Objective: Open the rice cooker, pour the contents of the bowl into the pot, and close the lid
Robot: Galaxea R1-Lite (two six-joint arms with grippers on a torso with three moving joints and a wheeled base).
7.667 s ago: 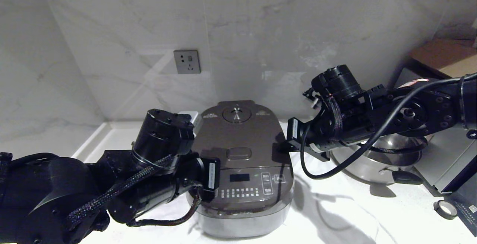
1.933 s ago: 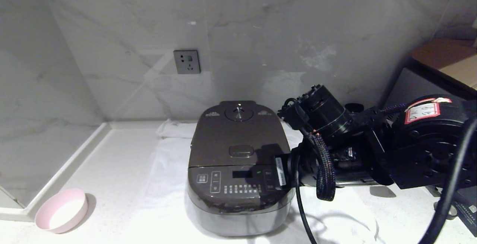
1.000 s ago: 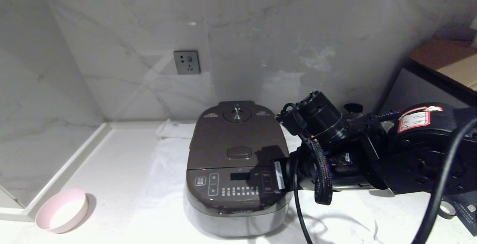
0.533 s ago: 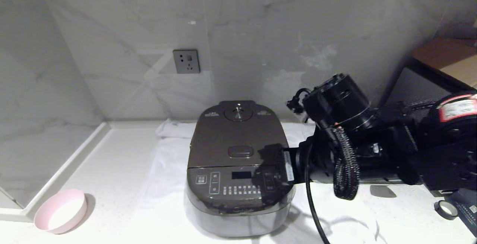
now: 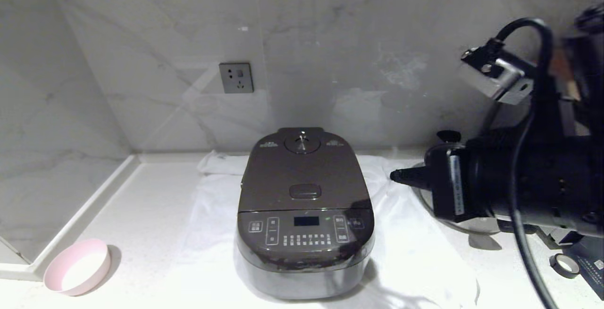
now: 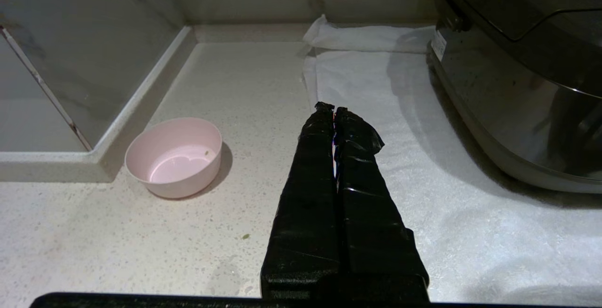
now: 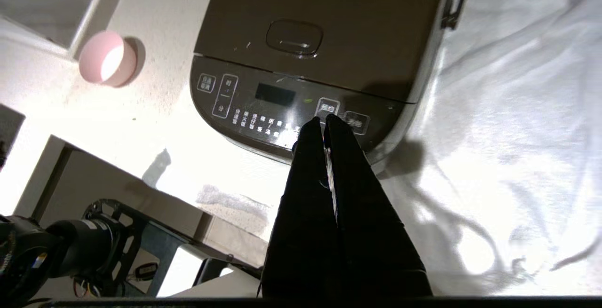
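The dark brown rice cooker (image 5: pixel 304 205) stands on a white cloth mid-counter, its lid (image 5: pixel 302 172) down, so the pot is hidden. The pale pink bowl (image 5: pixel 78 266) sits on the counter at the front left; its inside (image 6: pixel 176 164) shows only one small green speck. My right gripper (image 5: pixel 394 175) is shut and empty, held to the right of the cooker and apart from it. In the right wrist view the right gripper (image 7: pixel 324 119) lines up with the front button panel (image 7: pixel 282 106). My left gripper (image 6: pixel 333 109) is shut and empty, well above the counter and drawn back out of the head view.
A steel pan (image 5: pixel 472 226) sits behind my right arm. A tape roll (image 5: pixel 564 264) lies at the front right. A raised ledge (image 5: pixel 71 224) borders the counter on the left, just behind the bowl. One green bit (image 6: pixel 245 236) lies on the counter.
My right arm has drawn back to the right, off the cooker's front panel. The left arm, beside the cooker in the earliest frame, has left the head view. The lid stays down.
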